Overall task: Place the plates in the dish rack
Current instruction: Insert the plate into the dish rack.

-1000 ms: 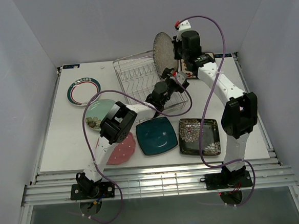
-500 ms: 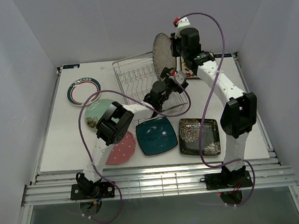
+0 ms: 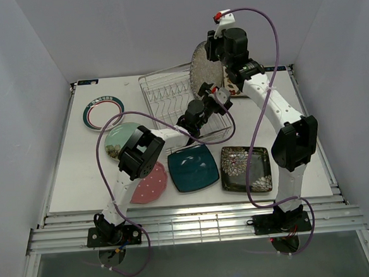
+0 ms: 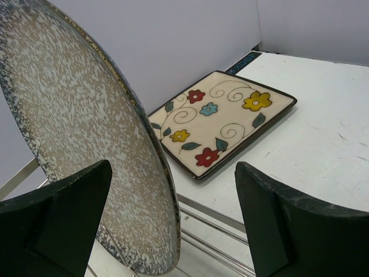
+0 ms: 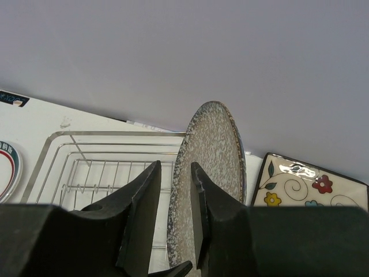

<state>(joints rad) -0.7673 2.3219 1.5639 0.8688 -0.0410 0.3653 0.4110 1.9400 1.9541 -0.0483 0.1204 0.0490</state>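
Grey and speckled, the round dinner plate (image 3: 202, 67) stands on edge at the right end of the silver wire dish rack (image 3: 169, 95), its lower rim down by the rack's wires. The right hand (image 5: 174, 167) sits over the plate's top rim, its fingers only narrowly parted and clear of the edge. The left hand (image 4: 173, 231) reaches in low at the same end of the rack, spread wide to either side of the plate's lower edge and gripping nothing.

Six other plates lie flat on the white tabletop (image 3: 79, 171):
- Just right of the rack is a cream square plate with painted flowers (image 4: 222, 121).
- Left of the rack is a white round plate with a teal rim (image 3: 103, 112).
- Nearer, on that side, is a mint floral round plate (image 3: 118, 143).
- In front of the rack, left to right, are a pink dotted scalloped plate (image 3: 151, 185), a teal square plate (image 3: 193, 168) and a black floral square plate (image 3: 245, 169).
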